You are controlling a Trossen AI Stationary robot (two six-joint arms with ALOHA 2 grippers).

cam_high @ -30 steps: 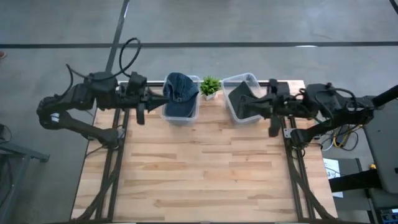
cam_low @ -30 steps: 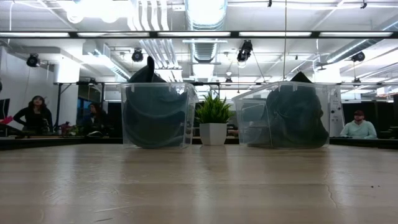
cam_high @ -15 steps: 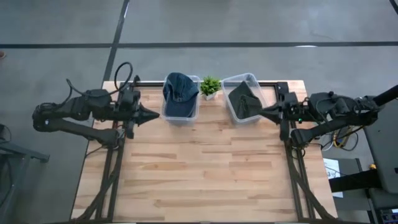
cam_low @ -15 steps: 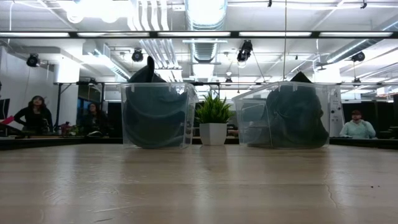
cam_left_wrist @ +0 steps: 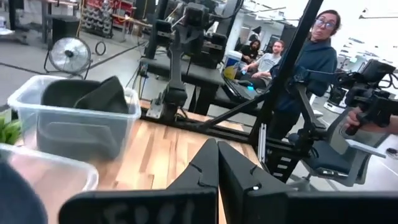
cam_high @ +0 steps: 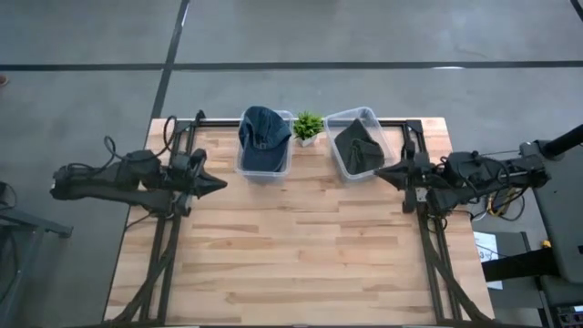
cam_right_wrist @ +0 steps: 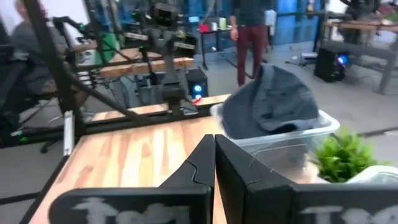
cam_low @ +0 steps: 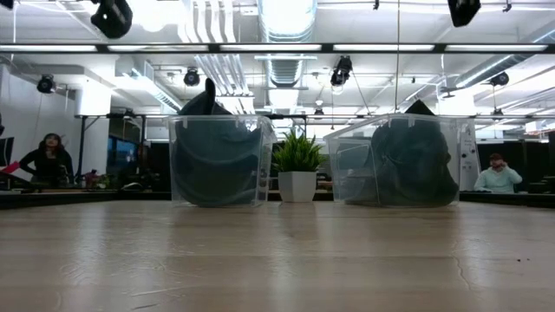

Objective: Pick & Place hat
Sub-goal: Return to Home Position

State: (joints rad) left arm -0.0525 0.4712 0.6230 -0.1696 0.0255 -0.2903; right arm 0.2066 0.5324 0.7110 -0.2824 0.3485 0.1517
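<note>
From above, my left gripper [cam_high: 221,183] and right gripper [cam_high: 378,172] have drawn back nearer, both clenched on nothing. The blue cap [cam_high: 262,135] lies in the left bin [cam_high: 265,175], its long axis running far to near. At table level, bits of my arms now show cut off overhead and the bin's cloudy wall blurs the cap, while both wrist views show my fingers [cam_left_wrist: 202,171] pressed together.

1. Holds the left arm folded high at its own side, elbow outward.
2. Points the left end effector [cam_high: 219,184] inward, with fingers [cam_left_wrist: 205,165] pressed together.
3. Mirrors this with the right end effector [cam_high: 380,173], fingers [cam_right_wrist: 202,160] likewise closed tip to tip.
</note>
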